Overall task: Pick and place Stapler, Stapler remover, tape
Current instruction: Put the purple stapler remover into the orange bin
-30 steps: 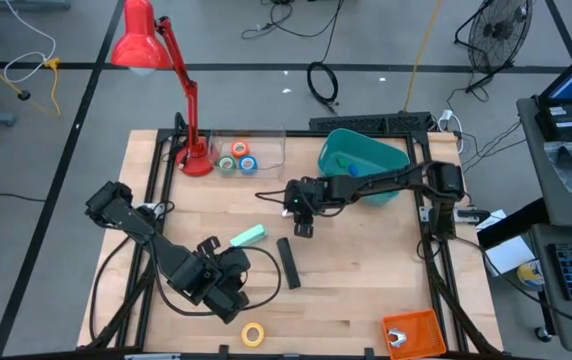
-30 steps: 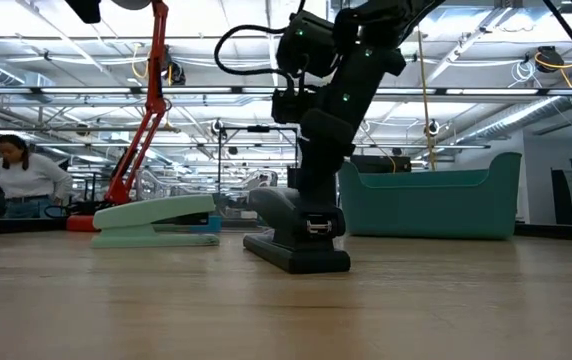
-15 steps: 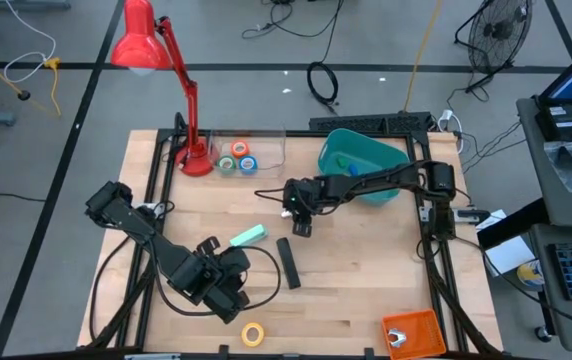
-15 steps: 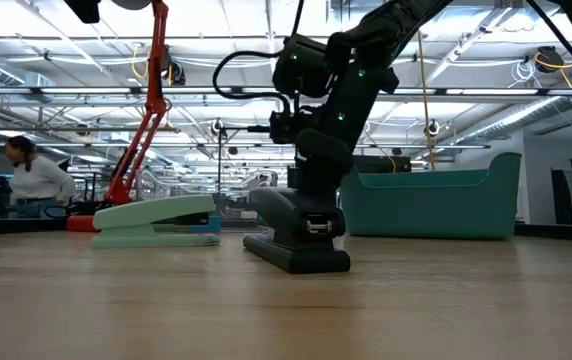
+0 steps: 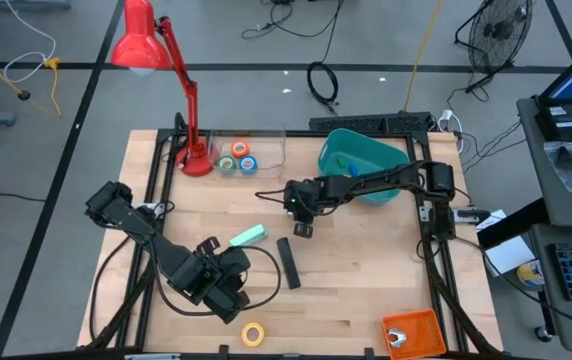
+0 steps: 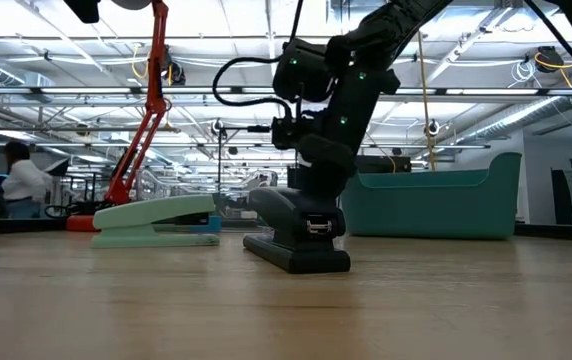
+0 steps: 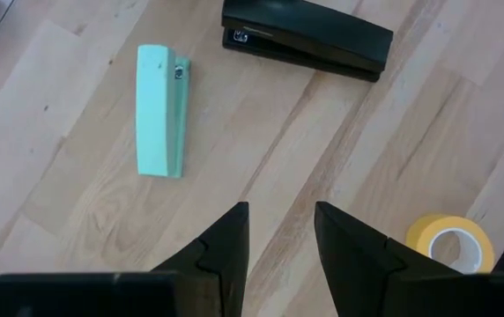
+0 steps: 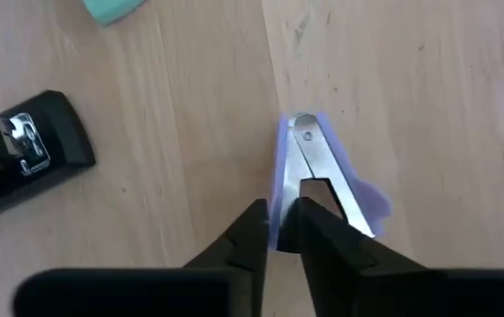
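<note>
Right gripper [image 8: 278, 231] is now closing its jaws on the staple remover [image 8: 318, 172].

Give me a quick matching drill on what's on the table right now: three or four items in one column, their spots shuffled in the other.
Things:
1. black stapler
2. yellow tape
3. staple remover
4. mint stapler

Places:
A. near the table's front edge
B. between the right claw's fingers
C. mid-table, right of the mint stapler
D. just beyond the left claw

Pairs: 1-C, 2-A, 3-B, 4-D
</note>
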`<action>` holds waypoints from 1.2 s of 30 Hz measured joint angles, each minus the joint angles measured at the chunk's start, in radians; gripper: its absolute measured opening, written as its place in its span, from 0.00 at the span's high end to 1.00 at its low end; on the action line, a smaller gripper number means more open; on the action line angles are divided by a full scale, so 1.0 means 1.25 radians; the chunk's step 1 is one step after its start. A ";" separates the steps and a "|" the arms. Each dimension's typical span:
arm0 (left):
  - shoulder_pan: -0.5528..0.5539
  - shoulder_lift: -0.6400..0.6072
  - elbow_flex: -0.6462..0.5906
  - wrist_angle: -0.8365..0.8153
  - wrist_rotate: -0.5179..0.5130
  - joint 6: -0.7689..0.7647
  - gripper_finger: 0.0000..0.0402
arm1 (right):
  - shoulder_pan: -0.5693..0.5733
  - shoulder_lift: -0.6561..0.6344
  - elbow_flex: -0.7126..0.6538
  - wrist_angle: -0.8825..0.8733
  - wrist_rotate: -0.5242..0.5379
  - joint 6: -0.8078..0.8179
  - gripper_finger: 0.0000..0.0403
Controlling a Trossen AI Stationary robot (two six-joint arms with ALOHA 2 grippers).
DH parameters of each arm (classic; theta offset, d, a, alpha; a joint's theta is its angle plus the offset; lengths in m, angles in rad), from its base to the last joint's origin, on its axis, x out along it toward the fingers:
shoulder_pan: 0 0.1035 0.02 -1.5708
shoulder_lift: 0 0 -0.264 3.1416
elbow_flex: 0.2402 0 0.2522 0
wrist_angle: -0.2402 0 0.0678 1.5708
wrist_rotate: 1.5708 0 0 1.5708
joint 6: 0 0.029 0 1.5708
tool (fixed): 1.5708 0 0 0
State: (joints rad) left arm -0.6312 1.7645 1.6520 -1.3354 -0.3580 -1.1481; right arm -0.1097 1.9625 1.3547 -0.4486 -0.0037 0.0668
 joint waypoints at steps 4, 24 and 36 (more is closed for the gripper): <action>-0.001 0.000 0.000 0.000 0.000 0.000 0.67 | 0.000 -0.003 0.000 0.003 -0.014 0.000 0.95; -0.001 0.000 0.000 0.001 -0.033 0.020 0.67 | 0.099 -0.250 -0.001 -0.038 0.007 0.276 1.00; 0.000 0.000 0.000 0.001 -0.056 0.037 0.67 | 0.495 -0.460 0.000 -0.364 0.197 0.727 1.00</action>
State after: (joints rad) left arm -0.6315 1.7645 1.6520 -1.3342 -0.4278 -1.1015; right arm 0.5085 1.3878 1.3544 -0.9041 0.2423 0.9750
